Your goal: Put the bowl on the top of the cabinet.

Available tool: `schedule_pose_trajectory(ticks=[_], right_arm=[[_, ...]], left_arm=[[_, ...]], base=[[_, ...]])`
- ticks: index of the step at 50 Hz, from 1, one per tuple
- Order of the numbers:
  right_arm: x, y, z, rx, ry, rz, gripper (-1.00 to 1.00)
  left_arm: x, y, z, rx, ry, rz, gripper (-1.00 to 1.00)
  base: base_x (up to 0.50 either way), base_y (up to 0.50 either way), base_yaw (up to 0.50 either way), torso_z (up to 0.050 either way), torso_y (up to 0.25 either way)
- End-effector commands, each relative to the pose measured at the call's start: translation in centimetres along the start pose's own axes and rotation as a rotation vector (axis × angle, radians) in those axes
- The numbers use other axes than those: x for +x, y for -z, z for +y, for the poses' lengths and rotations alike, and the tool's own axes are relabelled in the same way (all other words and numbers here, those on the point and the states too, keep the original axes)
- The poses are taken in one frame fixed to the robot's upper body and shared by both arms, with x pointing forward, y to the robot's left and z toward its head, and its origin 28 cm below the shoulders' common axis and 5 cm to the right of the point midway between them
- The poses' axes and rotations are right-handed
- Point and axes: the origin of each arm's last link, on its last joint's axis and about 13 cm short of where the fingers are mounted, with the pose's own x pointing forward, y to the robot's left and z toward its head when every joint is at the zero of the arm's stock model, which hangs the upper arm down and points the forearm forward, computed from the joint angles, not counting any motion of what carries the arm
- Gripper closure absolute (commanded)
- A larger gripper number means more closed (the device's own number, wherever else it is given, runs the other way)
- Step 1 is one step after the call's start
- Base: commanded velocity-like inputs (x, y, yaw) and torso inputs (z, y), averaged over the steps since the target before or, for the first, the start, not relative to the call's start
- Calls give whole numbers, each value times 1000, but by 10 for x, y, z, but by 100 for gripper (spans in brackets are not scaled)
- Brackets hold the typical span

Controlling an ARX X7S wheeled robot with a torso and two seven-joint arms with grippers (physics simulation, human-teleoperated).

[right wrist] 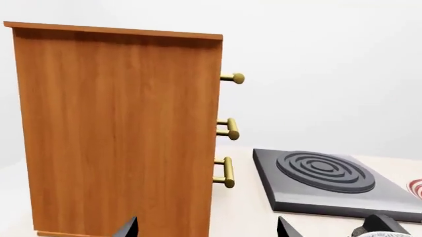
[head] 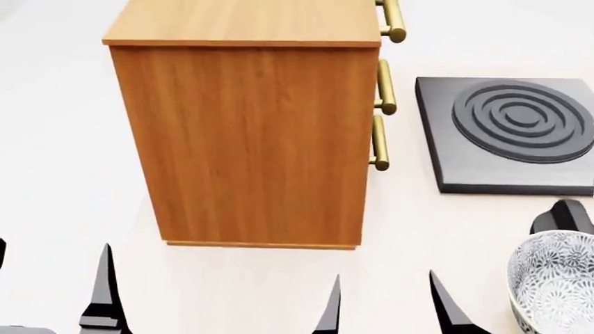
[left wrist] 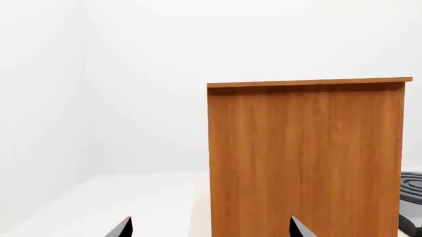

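Your bowl point(head: 557, 282) sits on the desk point(head: 55, 174), right of the cabinet point(head: 250, 139), unheld. Both the right end effector point(head: 382, 306) and the left end effector point(left wrist: 209, 229) are spread and empty, so the bowl awaits grasping.

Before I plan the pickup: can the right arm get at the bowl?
Probably yes. The bowl sits on the table just right of the right gripper, whose jaws are open and empty, with nothing between them. The cabinet stands off to the left.
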Motion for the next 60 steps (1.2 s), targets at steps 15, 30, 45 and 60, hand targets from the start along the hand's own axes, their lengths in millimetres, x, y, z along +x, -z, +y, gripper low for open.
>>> schedule_pose_trajectory(ticks=[15,30,45,60], right_arm=[[0,1,0,-5,4,1,-100],[-1,3,4,-149,56,12,-100],[7,-52,-30,-236,120,89,-100],[-14,-67,-57,-372,157,257,-100]], left_arm=[[0,1,0,2,1,0,-100],[0,3,0,2,6,2,-100],[2,5,0,4,8,14,-100],[4,9,-1,3,13,25,-100]], base=[[384,98,0,0,1],[0,0,0,0,0],[0,0,0,0,0],[0,0,0,0,0]])
